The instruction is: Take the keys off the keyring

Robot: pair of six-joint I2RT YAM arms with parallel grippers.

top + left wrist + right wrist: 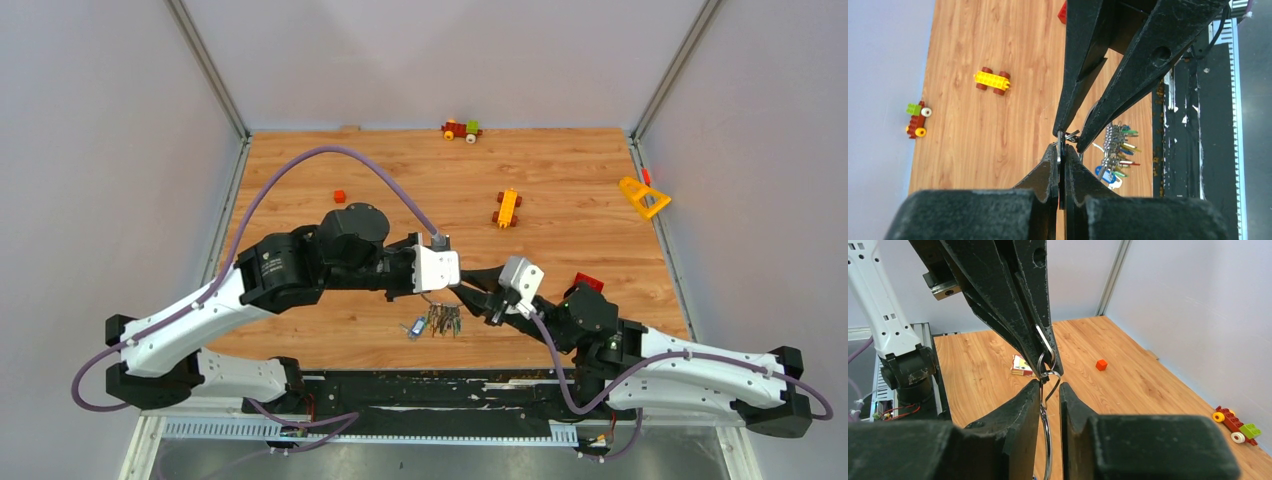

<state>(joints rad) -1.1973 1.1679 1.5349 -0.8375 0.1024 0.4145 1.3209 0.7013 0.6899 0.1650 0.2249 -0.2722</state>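
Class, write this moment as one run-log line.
left gripper: jaws shut on keyring | right gripper: jaws open, keyring between | keys: bunched below

Bright, even light, faint soft shadows, left fingers (1042, 178) blurred close to lens

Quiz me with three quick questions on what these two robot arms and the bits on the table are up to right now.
1. True or false: the left gripper is shut on the keyring.
2. Where are the keys? A) below the spot where the arms meet, near the front edge of the table; B) against the far wall; C) in the far right corner.
3. What colour is the body of the wheeled brick toy near the middle of the table?

Key: 1 true; 2 A; 3 yellow.
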